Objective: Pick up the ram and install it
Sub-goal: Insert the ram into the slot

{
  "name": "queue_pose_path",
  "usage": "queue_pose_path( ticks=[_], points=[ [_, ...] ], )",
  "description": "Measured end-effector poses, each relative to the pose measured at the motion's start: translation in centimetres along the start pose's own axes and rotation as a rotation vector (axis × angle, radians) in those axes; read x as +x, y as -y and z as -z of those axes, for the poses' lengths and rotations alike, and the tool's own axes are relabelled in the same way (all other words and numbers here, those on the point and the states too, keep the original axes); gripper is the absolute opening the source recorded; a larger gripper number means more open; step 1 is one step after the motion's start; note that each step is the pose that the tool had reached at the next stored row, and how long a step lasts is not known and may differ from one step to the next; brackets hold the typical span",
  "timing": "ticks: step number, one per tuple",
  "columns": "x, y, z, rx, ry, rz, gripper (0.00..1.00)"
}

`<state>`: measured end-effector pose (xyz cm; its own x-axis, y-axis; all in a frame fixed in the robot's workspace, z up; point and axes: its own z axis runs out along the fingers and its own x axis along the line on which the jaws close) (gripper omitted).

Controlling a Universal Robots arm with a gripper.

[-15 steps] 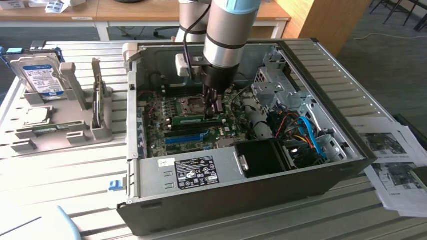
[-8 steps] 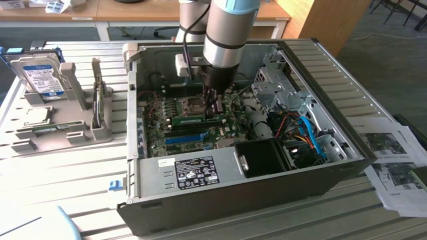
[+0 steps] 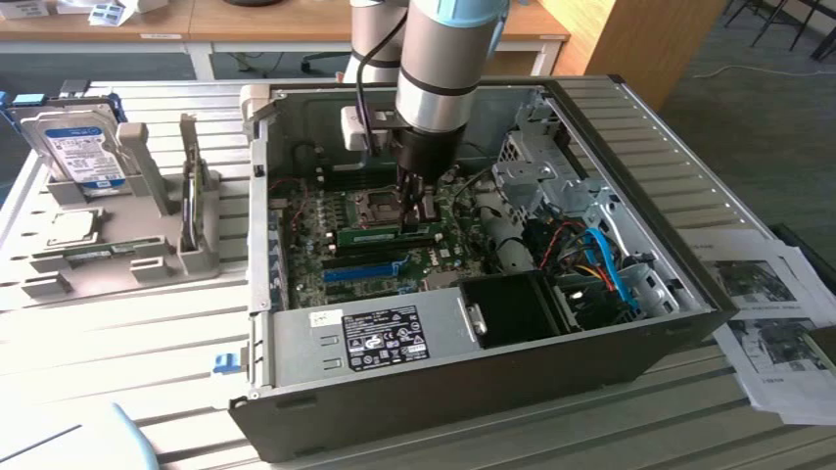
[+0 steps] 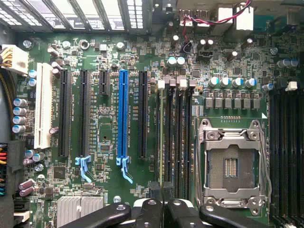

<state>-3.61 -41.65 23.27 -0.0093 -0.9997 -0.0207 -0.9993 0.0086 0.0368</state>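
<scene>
The ram (image 3: 370,235) is a thin green stick standing on edge on the motherboard inside the open computer case (image 3: 653,343). The arm reaches down into the case, and my gripper (image 3: 418,223) is at the stick's end nearer the exterior view's right. In the wrist view the ram (image 4: 161,142) shows edge-on, in line with the row of black memory slots (image 4: 183,142) beside the CPU socket (image 4: 231,166). My gripper (image 4: 162,209) is shut on it, with the black fingers (image 4: 151,213) pressed to either side of its edge. I cannot tell how deep it sits in its slot.
A long blue slot (image 4: 123,114) and black expansion slots lie beside the ram. The power supply (image 3: 366,338), drive cage (image 3: 535,166) and coloured cables (image 3: 594,259) crowd the case. A hard drive (image 3: 78,147) stands on a grey fixture (image 3: 117,255). Papers (image 3: 770,313) lie at the exterior view's right.
</scene>
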Motion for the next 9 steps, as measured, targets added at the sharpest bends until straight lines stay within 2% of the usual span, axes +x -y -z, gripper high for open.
queue_pose_path(
  ticks=[4, 9],
  points=[
    [0.00, -0.09, -0.01, 0.0059, 0.0001, 0.000, 0.11],
    [0.00, -0.18, 0.00, 0.0067, 0.0000, 0.000, 0.11]
  ],
)
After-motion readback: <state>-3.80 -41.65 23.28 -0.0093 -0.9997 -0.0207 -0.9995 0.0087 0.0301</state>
